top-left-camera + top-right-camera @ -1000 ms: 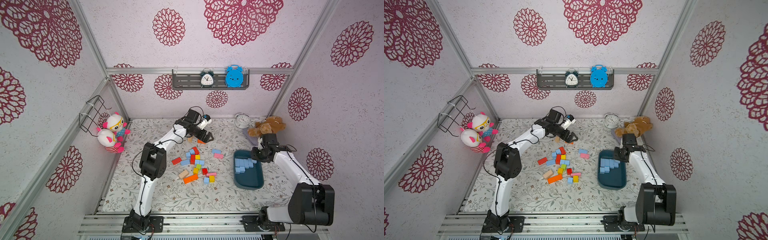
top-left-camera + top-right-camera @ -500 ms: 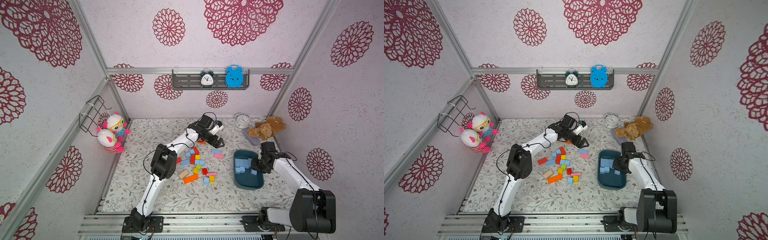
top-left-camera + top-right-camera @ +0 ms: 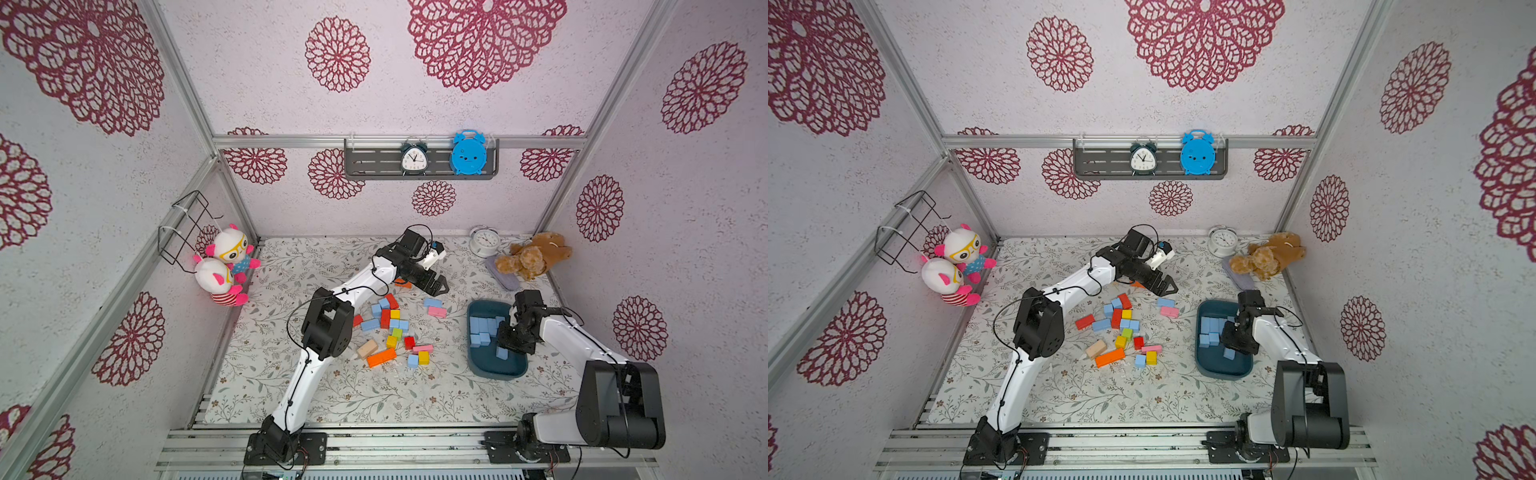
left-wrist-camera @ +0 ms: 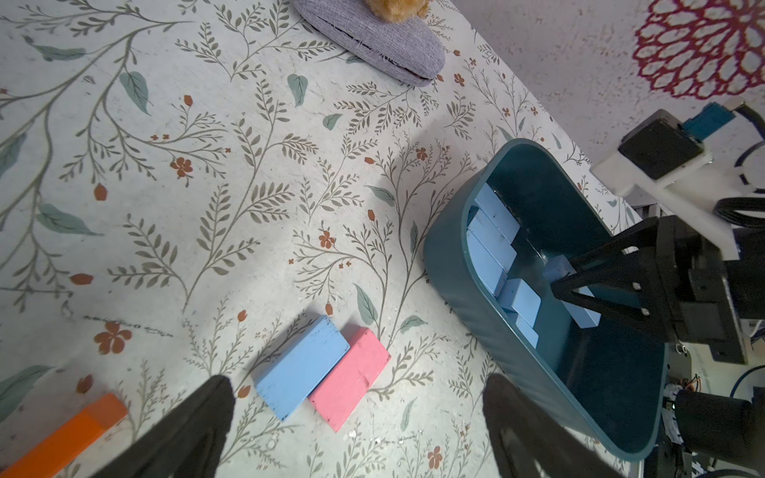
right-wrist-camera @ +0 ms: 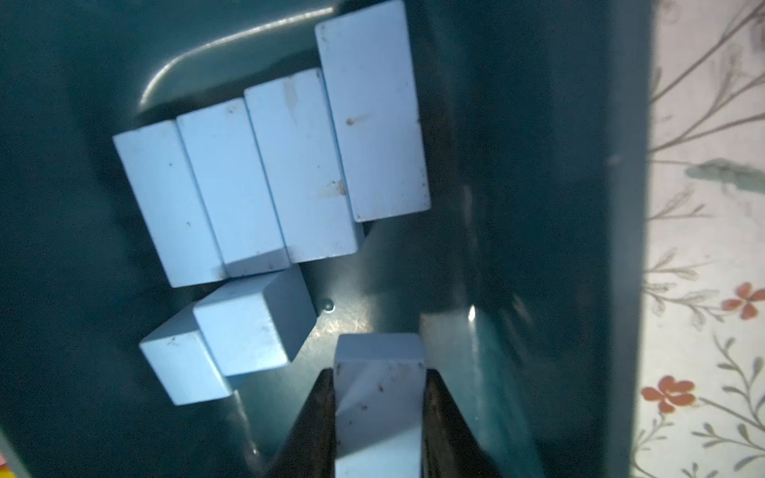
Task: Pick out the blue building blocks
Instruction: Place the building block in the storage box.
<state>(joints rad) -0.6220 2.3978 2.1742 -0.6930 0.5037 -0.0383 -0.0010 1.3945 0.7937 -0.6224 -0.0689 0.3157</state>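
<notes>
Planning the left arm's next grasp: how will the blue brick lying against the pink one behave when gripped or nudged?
The blue brick looks rigid and flat-faced, so it should slide, not roll. It touches the pink brick along a long side, so a push may shift both. Its matte paint probably grips well.

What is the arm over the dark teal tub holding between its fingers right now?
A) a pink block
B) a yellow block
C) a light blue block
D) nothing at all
C: the right wrist view shows a light blue block pinched between the right arm's fingers, above the floor of the teal tub.
</notes>
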